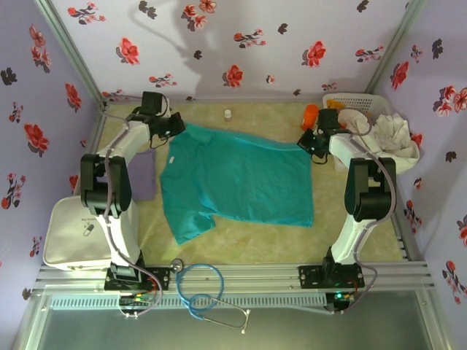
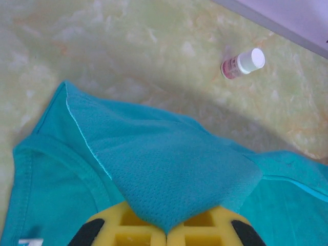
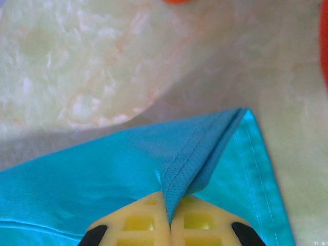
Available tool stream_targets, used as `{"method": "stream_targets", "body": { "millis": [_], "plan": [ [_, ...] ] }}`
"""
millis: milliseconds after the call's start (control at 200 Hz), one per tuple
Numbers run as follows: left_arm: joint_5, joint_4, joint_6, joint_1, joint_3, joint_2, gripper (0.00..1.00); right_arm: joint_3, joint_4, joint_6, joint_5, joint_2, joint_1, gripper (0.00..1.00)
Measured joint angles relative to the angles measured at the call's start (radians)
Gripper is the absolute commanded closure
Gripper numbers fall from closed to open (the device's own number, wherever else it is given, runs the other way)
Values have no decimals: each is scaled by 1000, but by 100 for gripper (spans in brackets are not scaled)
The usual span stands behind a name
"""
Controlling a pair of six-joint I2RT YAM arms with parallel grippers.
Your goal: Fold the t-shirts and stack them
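Teal t-shirt spread mid-table, purple t-shirt just left

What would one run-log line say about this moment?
phase: folding teal t-shirt | left tool: shut on its far-left edge | right tool: shut on its far-right corner | rest: flat on table

Bottle by back wall; stethoscope near front.

Pale marbled table bears a teal t-shirt, small white-capped bottle and purple tee
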Motion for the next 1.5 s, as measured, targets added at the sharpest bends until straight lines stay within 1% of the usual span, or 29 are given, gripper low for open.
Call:
{"method": "stream_targets", "body": {
  "millis": [165,590,840,1055,1500],
  "plan": [
    [16,-37,-32,0,-63,-46,100,-30,-3,-1,-4,-18,11,100],
    [28,-70,-108,8,-275,-178,100,-93,-65,-16,8,-51,13,100],
    [33,-100,-122,21,-333,-281,100,-135,-91,-16,15,-98,13,100],
    [56,-103,-138,22,-383,-294,100,-151,-97,-19,18,-106,13,100],
    [65,-100,-149,22,-514,-339,99,-185,-102,-19,26,-107,13,100]
  ]
}}
